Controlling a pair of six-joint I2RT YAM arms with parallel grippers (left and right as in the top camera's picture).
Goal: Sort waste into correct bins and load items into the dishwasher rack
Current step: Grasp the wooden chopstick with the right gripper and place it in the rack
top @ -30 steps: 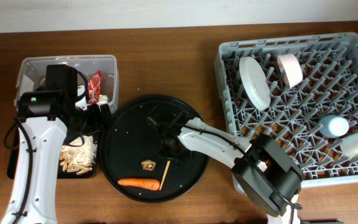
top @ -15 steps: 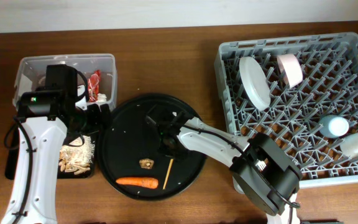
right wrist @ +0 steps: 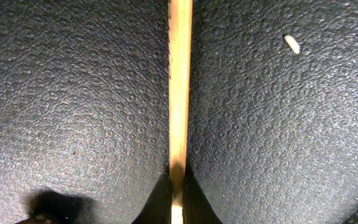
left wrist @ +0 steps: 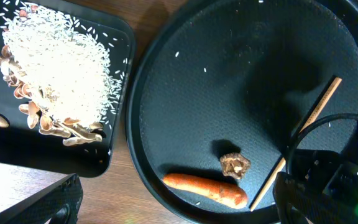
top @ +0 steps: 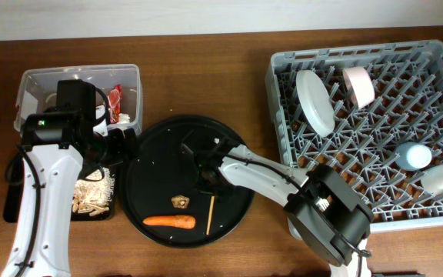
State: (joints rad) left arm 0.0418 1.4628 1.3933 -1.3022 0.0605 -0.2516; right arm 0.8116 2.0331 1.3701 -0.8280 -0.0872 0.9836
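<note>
Chopstick [right wrist: 179, 81] pinched in right end effector [right wrist: 177, 190] — left end effector [left wrist: 179, 200] gaping wide.

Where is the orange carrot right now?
In the overhead view the carrot lies on the round black tray near its bottom edge, just below the small brown lump, left of the lower end of the wooden chopstick.

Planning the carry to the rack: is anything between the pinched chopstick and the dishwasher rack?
Nothing visible. The right gripper is shut on the chopstick, which lies on the round black tray. Only bare table lies between that tray and the dishwasher rack.
</note>
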